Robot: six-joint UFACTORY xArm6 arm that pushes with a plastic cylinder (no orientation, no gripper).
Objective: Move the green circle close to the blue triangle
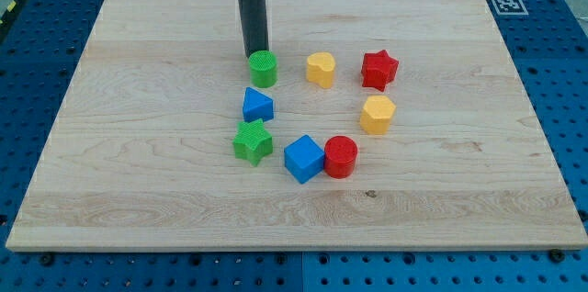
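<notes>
The green circle (264,69) sits on the wooden board, just above the blue triangle (257,106) with a small gap between them. My tip (254,53) rests right behind the green circle, at its upper-left edge, touching or nearly touching it. The rod rises straight up to the view's top.
A green star (253,141) lies below the blue triangle. A blue cube (304,159) and a red circle (341,156) sit lower right. A yellow heart (321,69), a red star (378,70) and a yellow hexagon (378,114) lie to the right. The board (138,191) ends in blue pegboard.
</notes>
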